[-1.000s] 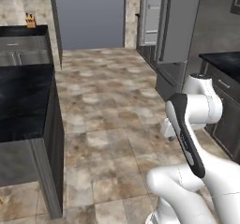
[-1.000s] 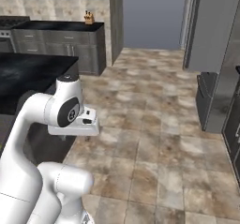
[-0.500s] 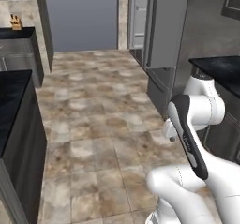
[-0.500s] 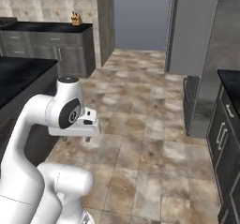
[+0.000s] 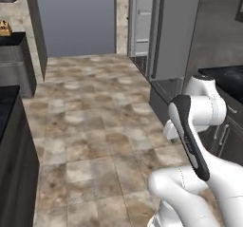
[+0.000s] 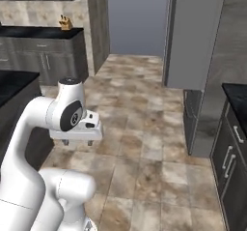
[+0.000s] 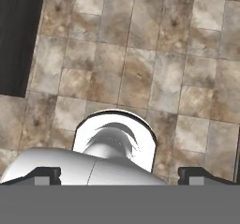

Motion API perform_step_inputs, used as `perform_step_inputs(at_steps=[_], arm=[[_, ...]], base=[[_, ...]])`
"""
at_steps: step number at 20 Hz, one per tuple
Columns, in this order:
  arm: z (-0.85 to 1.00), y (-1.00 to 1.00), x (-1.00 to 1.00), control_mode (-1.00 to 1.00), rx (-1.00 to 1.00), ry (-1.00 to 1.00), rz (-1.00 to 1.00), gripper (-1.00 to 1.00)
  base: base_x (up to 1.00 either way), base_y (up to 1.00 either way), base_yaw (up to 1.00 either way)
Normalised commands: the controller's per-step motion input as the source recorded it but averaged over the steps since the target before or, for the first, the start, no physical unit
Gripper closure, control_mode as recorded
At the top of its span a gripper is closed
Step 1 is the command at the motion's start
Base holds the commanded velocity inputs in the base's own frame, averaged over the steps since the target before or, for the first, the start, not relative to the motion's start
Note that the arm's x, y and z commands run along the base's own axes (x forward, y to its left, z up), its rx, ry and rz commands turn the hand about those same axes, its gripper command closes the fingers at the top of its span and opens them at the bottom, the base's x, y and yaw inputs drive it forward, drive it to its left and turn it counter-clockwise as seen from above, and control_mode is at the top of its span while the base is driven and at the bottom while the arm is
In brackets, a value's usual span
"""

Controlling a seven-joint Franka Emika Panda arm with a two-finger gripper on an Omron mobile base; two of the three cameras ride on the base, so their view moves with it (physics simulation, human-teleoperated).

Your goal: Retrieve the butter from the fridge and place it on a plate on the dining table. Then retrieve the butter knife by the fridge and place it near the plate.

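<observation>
Left base view: whole frame has shifted over the last second, so your base is turning toward the fridge (image 5: 163, 31), now upper right with a door ajar; butter not visible yet.
Right base view: hand (image 6: 77, 140) parked at centre left, fingers apart, empty.
Hand view: floor tiles (image 7: 140, 54) only. Approach phase, nothing retrieved.

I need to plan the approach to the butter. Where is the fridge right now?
The fridge stands ahead on the right in the left base view, its door open, just beyond the black-topped counter.
</observation>
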Motion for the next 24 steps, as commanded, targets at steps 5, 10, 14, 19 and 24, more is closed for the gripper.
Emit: perform_step_inputs(at_steps=[5, 10, 14, 19, 24], arm=[[0.00, 0.00, 0.00, 1.00, 0.00, 0.00, 0.00, -1.00], [0.00, 0.00, 0.00, 1.00, 0.00, 0.00, 0.00, -1.00], [0.00, 0.00, 0.00, 1.00, 0.00, 0.00, 0.00, -1.00], [0.00, 0.00, 0.00, 1.00, 0.00, 0.00, 0.00, -1.00], [0.00, 0.00, 0.00, 1.00, 0.00, 0.00, 0.00, -1.00]], base=[[0.64, -0.08, -0.12], [0.89, -0.26, -0.48], [0.98, 0.00, -0.59], [0.97, 0.01, -0.66], [0.78, 0.00, -0.68]])
